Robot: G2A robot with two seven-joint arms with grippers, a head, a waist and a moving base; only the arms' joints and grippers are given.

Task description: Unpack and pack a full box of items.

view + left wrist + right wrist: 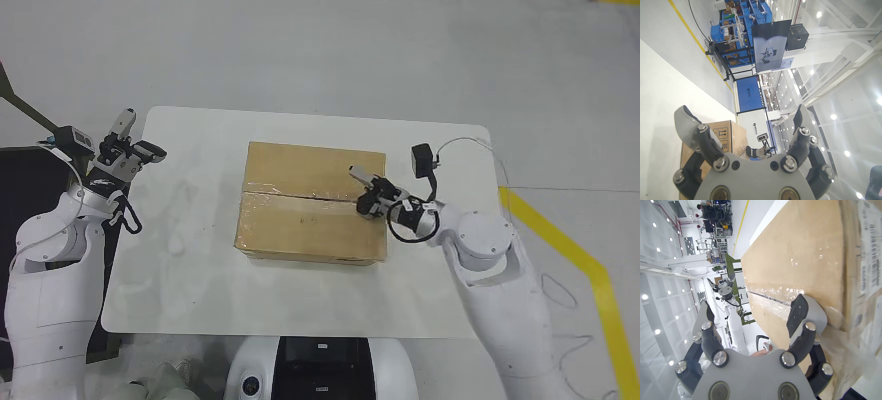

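A closed brown cardboard box [312,200] sits in the middle of the white table [180,270], its top flaps sealed with clear tape along the seam [768,296]. My right gripper [362,190] stands open at the box's right end, on top by the seam, one finger [800,311] resting against the cardboard near the taped seam. My left gripper [135,138] is open and empty, raised at the table's far left corner, well away from the box [727,136]. The box's contents are hidden.
The table around the box is bare white surface. A yellow floor line [570,250] runs past the table's right side. A dark stand [20,180] sits beside the table's left edge.
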